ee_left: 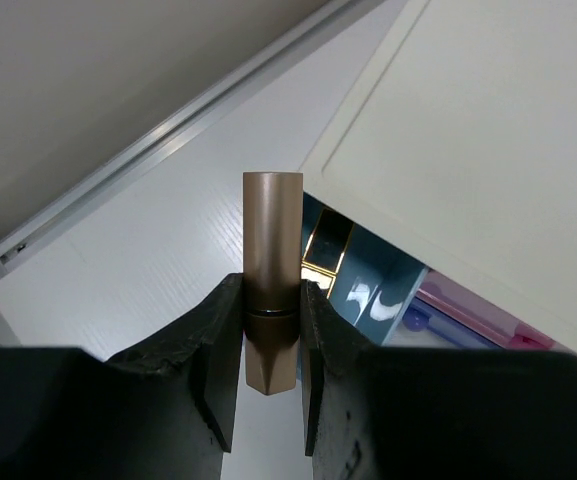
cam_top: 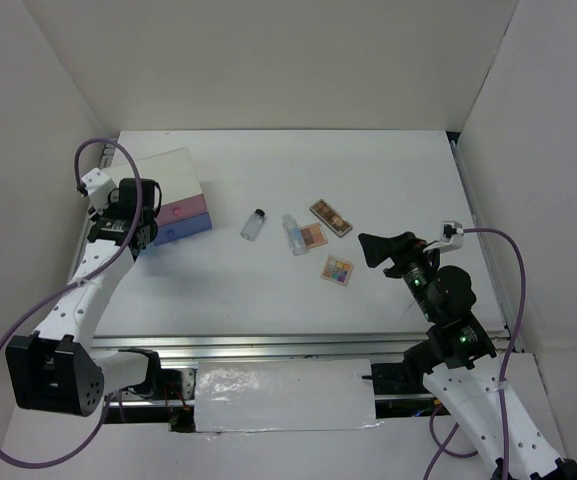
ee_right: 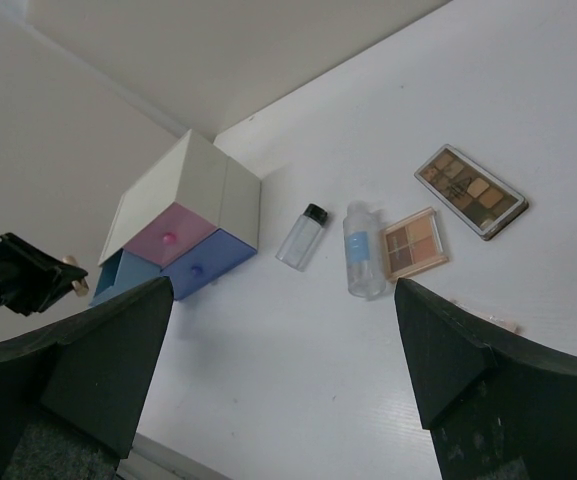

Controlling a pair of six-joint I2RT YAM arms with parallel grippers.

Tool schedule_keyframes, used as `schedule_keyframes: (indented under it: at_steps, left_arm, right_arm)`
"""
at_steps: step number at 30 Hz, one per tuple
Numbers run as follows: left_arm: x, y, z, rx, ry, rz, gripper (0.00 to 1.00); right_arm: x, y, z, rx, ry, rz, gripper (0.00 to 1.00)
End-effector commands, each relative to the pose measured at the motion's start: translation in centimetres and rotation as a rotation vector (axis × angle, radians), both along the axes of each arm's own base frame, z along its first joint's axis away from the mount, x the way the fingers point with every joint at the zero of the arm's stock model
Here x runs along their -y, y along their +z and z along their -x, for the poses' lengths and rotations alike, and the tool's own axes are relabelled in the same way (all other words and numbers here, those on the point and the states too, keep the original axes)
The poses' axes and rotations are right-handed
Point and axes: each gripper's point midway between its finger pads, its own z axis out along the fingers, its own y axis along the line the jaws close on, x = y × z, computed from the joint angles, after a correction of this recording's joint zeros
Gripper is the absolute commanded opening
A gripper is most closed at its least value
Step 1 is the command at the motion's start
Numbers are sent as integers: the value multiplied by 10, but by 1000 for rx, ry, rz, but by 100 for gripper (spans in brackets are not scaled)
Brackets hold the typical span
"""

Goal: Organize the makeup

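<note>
Leftward, left pincer [ee_left: 271,335] clamps the stick [ee_left: 272,235] by the box [ee_left: 468,150] edge; right pincer [ee_right: 283,290] gapes.

Place: you're in a robot lab.
Around the table [cam_top: 388,170]: plain white panels [cam_top: 268,60].
Table's near edge: metal rail [cam_top: 268,345], bolted arms [cam_top: 83,290].

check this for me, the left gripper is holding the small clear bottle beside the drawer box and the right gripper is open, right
Not quite: the left wrist view shows the left gripper shut on the slim brown-gold stick. The small clear bottle lies ungripped. The rest stands: beside the drawer box, right gripper open.
</note>
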Motion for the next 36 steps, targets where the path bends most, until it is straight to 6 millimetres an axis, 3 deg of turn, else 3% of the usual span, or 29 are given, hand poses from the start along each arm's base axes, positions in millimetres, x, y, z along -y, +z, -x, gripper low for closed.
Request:
schedule_keyframes:
  at_steps: [1,5,13,17,20,25,28,30,32,35,36]
  left_arm:
    - [5,18,-21,97,-51,15,13]
    - [7,9,-23,72,-56,25,15]
    - [11,-7,-24,48,-62,47,36]
    - [14,-3,-26,65,-83,56,53]
    - [17,9,-25,103,-101,68,74]
    - [18,28,-15,166,-101,89,92]
    - [23,32,-7,194,-107,127,76]
    - [30,18,4,169,-107,178,47]
    - [39,-4,17,127,-99,244,3]
    - [55,-22,26,121,-134,317,0]
    - [65,-37,31,109,-153,362,0]
  right_arm:
    - [-2,12,-1,45,9,1,100]
    - [-2,11,-2,44,10,3,100]
    - [-3,11,-2,43,14,4,100]
    - [-3,10,-3,42,14,5,100]
    - [-4,10,-3,39,17,6,100]
    - [-5,7,-4,31,22,7,100]
    - [-5,7,-4,31,22,7,100]
    - [-6,7,-5,31,23,6,100]
    - [-6,7,-4,31,27,6,100]
    - [-7,7,-4,30,31,4,100]
    - [-7,7,-4,30,28,4,100]
